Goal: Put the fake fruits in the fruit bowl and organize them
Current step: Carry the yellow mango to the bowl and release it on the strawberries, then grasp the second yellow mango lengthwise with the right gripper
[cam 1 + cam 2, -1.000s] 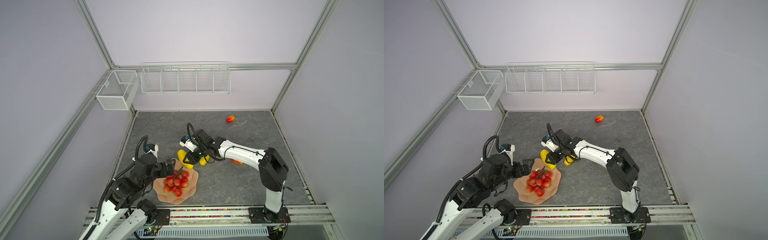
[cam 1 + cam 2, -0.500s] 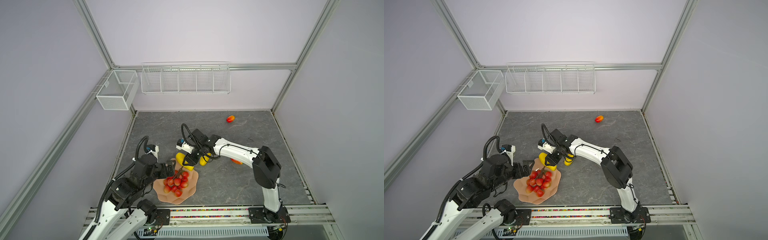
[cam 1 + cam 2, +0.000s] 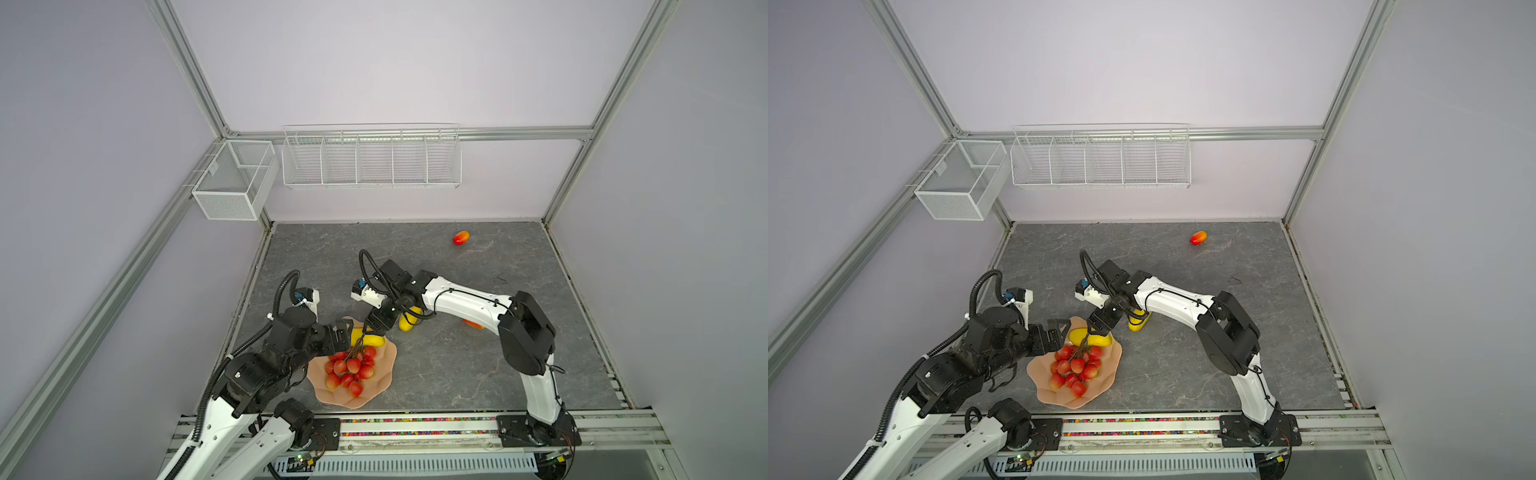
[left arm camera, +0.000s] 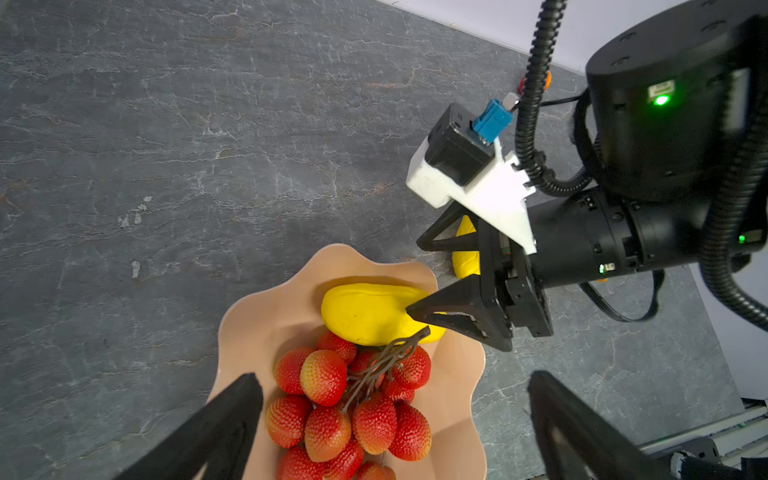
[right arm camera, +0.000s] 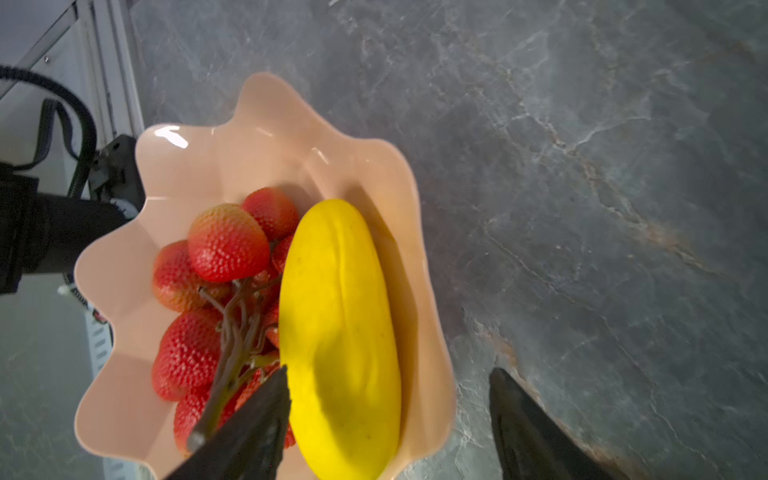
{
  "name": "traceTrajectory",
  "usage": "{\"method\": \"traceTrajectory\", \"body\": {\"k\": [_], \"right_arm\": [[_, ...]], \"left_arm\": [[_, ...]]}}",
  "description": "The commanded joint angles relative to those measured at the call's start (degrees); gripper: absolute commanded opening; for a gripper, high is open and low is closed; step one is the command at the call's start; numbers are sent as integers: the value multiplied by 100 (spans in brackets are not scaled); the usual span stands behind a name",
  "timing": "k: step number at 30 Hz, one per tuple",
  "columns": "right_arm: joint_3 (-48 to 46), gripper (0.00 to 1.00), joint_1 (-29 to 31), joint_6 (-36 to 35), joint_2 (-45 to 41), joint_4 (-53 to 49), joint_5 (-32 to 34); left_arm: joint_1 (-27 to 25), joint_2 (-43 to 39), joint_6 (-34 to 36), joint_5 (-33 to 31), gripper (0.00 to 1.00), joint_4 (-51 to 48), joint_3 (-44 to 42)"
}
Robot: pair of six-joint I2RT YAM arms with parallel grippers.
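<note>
Since a second ago the right fingers have spread wide and let go of the mango, which was held over the rim of the bowl and now lies inside it.

In both top views the mango lies along the bowl's far side, its long axis running left to right, behind the berries. The left fingers, wide open and empty, are at the bowl's far-left rim. A second mango lies on the bench just beyond the bowl. A red mango lies far back.

In the left wrist view one end of the mango sits under a right fingertip.

In the right wrist view the mango's long axis points straight away along the fingers, between the berries and the bowl wall. The other finger stands apart over the bench.
</note>
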Motion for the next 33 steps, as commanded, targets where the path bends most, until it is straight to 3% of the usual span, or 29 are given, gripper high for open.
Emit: {"method": "traceTrajectory", "body": {"k": [1, 7, 9, 12, 16, 28, 30, 33], "right_arm": [[-298, 80, -165, 522, -640, 453, 492], [-1336, 82, -877, 2713, -1369, 678, 1699], [-1565, 83, -945, 3055, -1488, 560, 2024], [-1668, 84, -952, 3343, -1425, 407, 2169], [-1539, 84, -969, 3607, -956, 405, 1767], [-1613, 79, -945, 3852, -422, 458, 1680], [-1630, 75, -942, 3861, -385, 492, 1647], [-1631, 60, -939, 3869, -359, 515, 1618]], "left_arm": [[18, 27, 15, 116, 99, 98, 12], [22, 333, 56, 836, 99, 600, -300], [22, 509, 68, 948, 99, 720, -391], [22, 700, 100, 957, 99, 850, -489], [22, 931, 153, 993, 99, 972, -483], [22, 531, 74, 823, 99, 763, -561], [22, 542, 90, 815, 99, 761, -557], [22, 584, 101, 817, 99, 777, -540]]}}
